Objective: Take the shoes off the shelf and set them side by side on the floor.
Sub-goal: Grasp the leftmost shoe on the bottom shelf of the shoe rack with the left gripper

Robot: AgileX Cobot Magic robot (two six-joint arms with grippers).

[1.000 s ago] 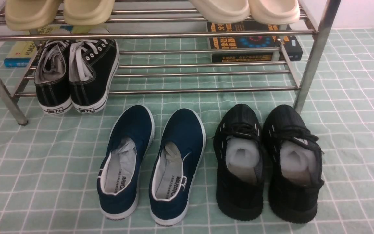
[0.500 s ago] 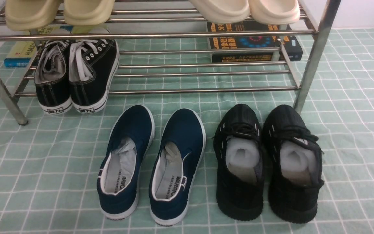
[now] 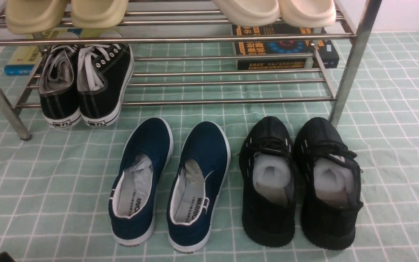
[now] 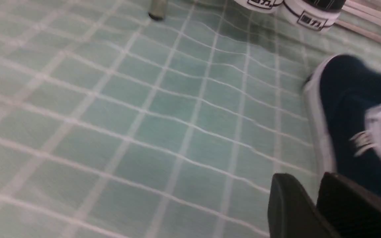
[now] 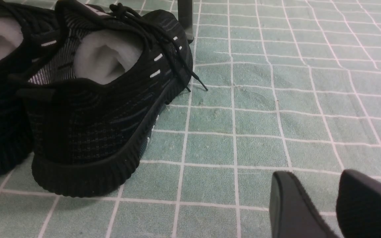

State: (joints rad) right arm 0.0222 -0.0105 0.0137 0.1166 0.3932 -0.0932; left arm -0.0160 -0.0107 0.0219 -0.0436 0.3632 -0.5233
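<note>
The black canvas shoes (image 3: 82, 83) stand as a pair on the left end of the steel shelf's (image 3: 227, 101) lower tier, heels toward me; their white heels (image 4: 313, 18) show far off in the left wrist view. My left gripper (image 4: 314, 180) hovers low over the green grid floor (image 3: 49, 174), beside the navy slip-on's heel, fingers nearly touching and holding nothing. Only a dark tip of the left arm (image 3: 0, 257) shows in the front view. My right gripper (image 5: 309, 178) is slightly open and empty over the floor (image 5: 260, 115), right of the black knit sneakers.
Navy slip-ons (image 3: 169, 182) and all-black knit sneakers (image 3: 300, 182) sit on the floor in front of the shelf. Beige slippers (image 3: 67, 12) rest on the upper tier. Books (image 3: 286, 49) lie behind the shelf. The shelf's front legs (image 3: 4, 105) (image 3: 351, 62) stand at either side.
The dark tip of my left arm has crept a little further into the front view's bottom left corner. Shoes and shelf are unmoved.
</note>
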